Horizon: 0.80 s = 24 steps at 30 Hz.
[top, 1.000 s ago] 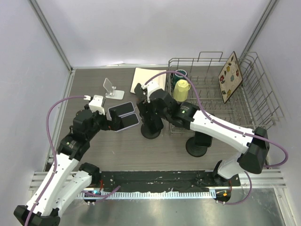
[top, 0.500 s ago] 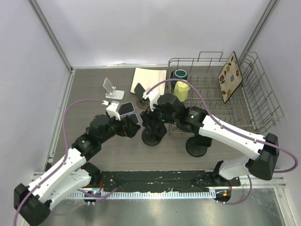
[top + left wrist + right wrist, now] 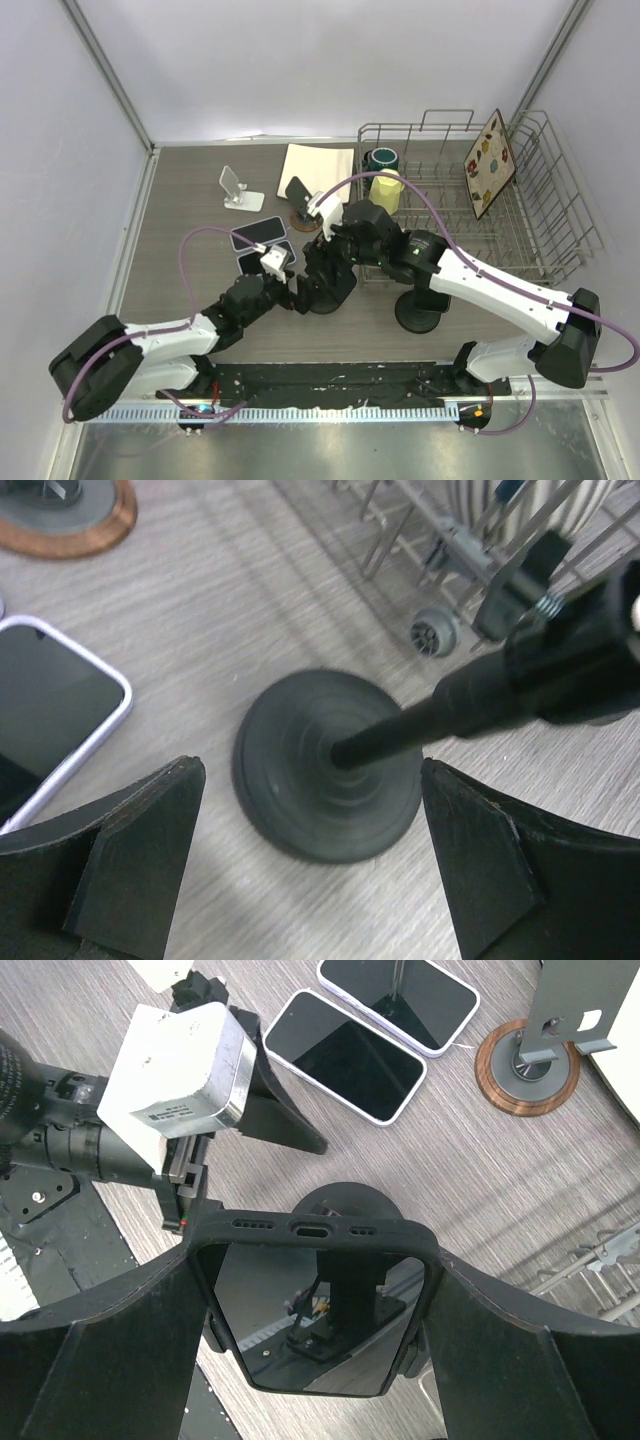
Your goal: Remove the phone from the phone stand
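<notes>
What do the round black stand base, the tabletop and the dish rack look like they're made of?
The stand base looks like matte black plastic or rubber: dull sheen, moulded concentric rings. The tabletop shows a grey wood-grain finish, likely laminate, with fine straight streaks. The dish rack is thin metal wire, slightly shiny.
</notes>
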Available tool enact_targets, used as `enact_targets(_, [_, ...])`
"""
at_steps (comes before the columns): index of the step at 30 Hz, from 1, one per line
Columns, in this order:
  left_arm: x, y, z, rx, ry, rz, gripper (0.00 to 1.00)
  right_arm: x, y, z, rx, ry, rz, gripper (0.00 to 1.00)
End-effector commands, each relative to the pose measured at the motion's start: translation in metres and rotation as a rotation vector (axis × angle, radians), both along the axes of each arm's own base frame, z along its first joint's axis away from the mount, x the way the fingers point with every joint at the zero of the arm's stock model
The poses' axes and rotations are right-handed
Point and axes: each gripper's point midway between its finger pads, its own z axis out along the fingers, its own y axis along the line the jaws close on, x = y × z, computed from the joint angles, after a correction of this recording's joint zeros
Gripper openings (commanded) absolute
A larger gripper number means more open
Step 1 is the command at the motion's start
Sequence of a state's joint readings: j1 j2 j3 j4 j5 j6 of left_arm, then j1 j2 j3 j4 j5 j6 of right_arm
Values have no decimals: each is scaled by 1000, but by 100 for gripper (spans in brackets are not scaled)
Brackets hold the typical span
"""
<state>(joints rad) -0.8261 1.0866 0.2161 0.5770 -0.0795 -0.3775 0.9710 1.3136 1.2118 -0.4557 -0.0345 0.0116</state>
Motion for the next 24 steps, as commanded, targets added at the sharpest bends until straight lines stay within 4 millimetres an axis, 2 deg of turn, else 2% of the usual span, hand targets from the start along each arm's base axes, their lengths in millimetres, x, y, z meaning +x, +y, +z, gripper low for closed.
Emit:
enact_targets(1, [15, -28, 60, -163, -251, -67, 93, 0, 12, 48, 152, -83, 35, 6])
enact_targets(3, [17, -37, 62, -168, -265, -97, 91, 0, 13, 46, 149, -76, 37, 6])
enact_targets(4, [12, -48, 61, -182, -265, -157, 90, 0, 13, 44, 145, -74, 37, 6])
enact_targets(8, [11, -60, 56, -208, -266, -203, 80, -1, 14, 46, 155, -67, 43, 6])
enact_targets(10, [13, -63, 60, -231, -291, -208, 76, -3, 15, 45, 156, -61, 49, 7])
enact_targets(11, [11, -65, 54, -227, -283, -222, 66, -3, 16, 46, 159, -60, 49, 7])
enact_targets(13, [11, -68, 61, -258, -304, -230, 52, -4, 16, 45, 159, -55, 51, 7])
enact_targets(14, [11, -71, 60, -263, -301, -240, 39, -3, 16, 44, 158, -54, 50, 7])
enact_targets(15, [11, -72, 62, -269, -303, -243, 33, -2, 16, 44, 158, -54, 47, 9])
enact_targets(16, [11, -74, 63, -272, -301, -249, 15, -3, 16, 43, 157, -46, 44, 14])
enact_targets(17, [11, -73, 63, -273, -303, -246, 9, -1, 15, 43, 157, -48, 29, 16])
enact_targets(18, [11, -71, 61, -269, -301, -240, 3, 1, 13, 44, 158, -50, 16, 23])
enact_targets(20, [14, -67, 58, -255, -304, -210, 0, 3, 10, 43, 148, -45, -18, 31])
enact_targets(21, [13, -65, 54, -245, -297, -206, 0, 5, 8, 46, 150, -48, -29, 40])
enact_targets(24, [14, -60, 47, -222, -294, -174, 0, 5, 5, 47, 141, -43, -52, 56])
